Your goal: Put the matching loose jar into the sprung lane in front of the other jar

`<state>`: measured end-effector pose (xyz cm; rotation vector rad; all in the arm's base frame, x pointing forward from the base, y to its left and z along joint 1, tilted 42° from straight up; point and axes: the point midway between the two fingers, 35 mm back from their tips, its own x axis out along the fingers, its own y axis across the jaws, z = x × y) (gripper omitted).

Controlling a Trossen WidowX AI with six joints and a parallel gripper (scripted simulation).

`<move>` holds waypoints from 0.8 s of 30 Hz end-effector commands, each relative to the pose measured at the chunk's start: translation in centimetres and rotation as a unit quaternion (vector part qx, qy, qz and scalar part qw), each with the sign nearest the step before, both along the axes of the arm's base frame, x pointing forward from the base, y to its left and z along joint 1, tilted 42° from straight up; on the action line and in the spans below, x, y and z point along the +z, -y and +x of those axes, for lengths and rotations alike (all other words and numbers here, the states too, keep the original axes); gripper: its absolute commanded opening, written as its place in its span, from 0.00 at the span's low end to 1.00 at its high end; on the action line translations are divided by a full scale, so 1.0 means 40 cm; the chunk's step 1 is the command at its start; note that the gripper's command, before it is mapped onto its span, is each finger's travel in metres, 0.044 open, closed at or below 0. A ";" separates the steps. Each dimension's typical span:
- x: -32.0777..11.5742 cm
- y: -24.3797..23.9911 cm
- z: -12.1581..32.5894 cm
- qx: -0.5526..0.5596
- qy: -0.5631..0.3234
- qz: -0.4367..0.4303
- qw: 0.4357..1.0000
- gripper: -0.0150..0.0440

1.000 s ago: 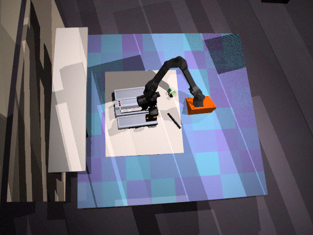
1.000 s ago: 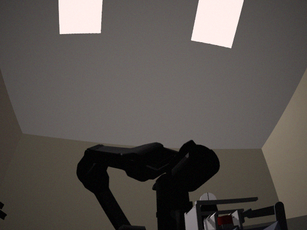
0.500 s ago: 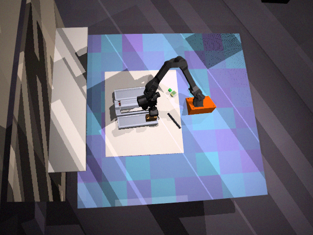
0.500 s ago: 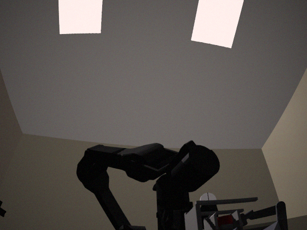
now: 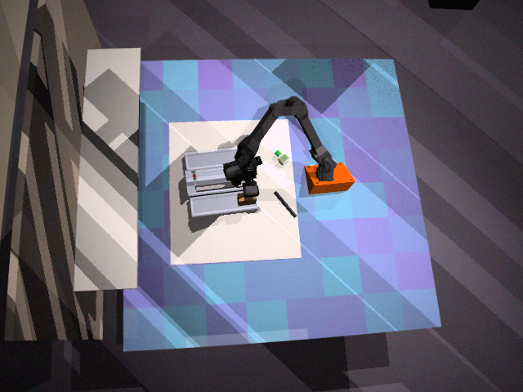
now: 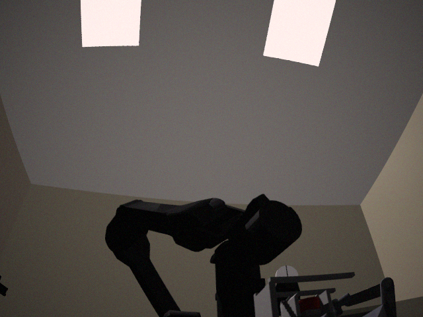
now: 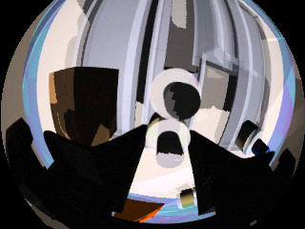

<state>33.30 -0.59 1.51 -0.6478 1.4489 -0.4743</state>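
My gripper [image 7: 168, 132] is shut on a jar [image 7: 168, 158] with a pale round top, seen from above. Another jar [image 7: 158, 91] with a white round top is just beyond it, in line with the middle lane [image 5: 190, 189] [image 7: 162, 43]; the two look close together or touching. A red part [image 5: 194, 175] [image 6: 308, 302] shows at the lane's rear. The wrist and hand hide the lane's front end in the top view. The pusher plate, the front stop and the held jar's base cannot be made out, so its height over the lane floor is unclear.
A brown box [image 5: 246, 198] [image 7: 86, 105] stands at the front of the neighbouring tray. A green jar [image 5: 283, 159] lies near a green piece [image 5: 278, 153] on the pale mat [image 5: 236, 242]. A black bar [image 5: 284, 204] lies between lanes and orange base [image 5: 329, 183].
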 end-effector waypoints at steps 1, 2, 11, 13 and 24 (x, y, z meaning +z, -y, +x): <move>0.001 0.008 -0.001 -0.003 0.003 -0.004 1.000 0.25; 0.001 0.008 -0.001 -0.003 0.003 -0.004 1.000 0.25; 0.001 0.008 -0.005 -0.003 0.003 -0.004 1.000 0.25; 0.001 0.009 -0.006 -0.003 0.003 -0.004 1.000 0.25; 0.001 0.009 -0.010 -0.003 0.003 -0.004 1.000 0.25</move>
